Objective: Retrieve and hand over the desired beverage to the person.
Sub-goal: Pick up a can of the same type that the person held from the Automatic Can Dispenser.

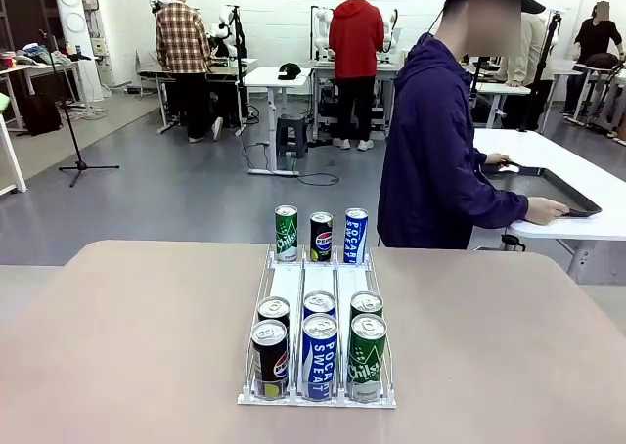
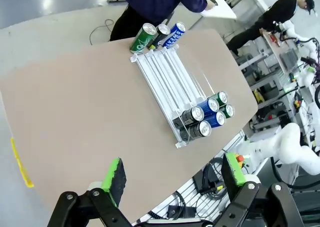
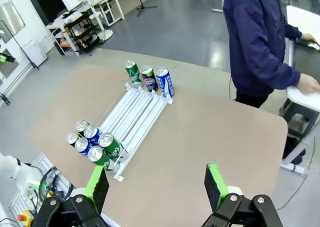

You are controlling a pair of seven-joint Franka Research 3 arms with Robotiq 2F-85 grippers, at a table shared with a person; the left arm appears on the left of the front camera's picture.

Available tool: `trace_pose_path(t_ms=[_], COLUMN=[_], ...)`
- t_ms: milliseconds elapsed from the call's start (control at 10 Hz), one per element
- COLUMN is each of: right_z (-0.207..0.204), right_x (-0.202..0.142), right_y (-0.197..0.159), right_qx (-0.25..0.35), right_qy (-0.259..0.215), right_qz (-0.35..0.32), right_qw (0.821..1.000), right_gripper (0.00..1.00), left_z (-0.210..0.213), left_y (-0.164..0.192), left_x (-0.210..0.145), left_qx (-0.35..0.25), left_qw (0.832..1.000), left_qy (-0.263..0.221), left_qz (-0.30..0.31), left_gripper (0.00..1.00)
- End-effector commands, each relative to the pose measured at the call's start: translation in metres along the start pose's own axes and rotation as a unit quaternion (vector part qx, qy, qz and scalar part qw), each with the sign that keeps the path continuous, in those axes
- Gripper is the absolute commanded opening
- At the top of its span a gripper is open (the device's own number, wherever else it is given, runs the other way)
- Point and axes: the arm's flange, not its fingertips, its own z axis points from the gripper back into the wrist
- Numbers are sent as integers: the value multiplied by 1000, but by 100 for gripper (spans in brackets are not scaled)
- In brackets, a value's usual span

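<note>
Cans (image 1: 320,351) fill three lanes of a rack (image 1: 318,280) on the table (image 1: 127,336), six at the robot's end, likely fed there for easy reach. The far cans (image 1: 321,235) stand three abreast just before the person (image 1: 430,151) (turned to a side tray (image 1: 558,188), so no choice is signalled). Left claw (image 2: 175,176) and right claw (image 3: 156,183) hang high above, both wide and empty

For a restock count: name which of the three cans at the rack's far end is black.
The Pepsi can in the middle; the green can stands left of it, the blue can right.
</note>
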Motion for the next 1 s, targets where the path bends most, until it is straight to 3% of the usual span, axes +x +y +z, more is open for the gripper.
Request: trace_pose_path(t_ms=[0,900], right_z=[2,2], right_x=[1,1], right_y=[0,0], right_qx=[0,0], right_qy=[-4,-4], right_qz=[0,0], right_qw=[1000,1000], right_gripper=[100,100], left_z=[-2,-2], left_y=[-6,-6], left_x=[6,6], left_qx=[3,3], left_qw=[1000,1000], left_qy=[8,8], left_qz=[-9,-9], left_gripper=[100,100])
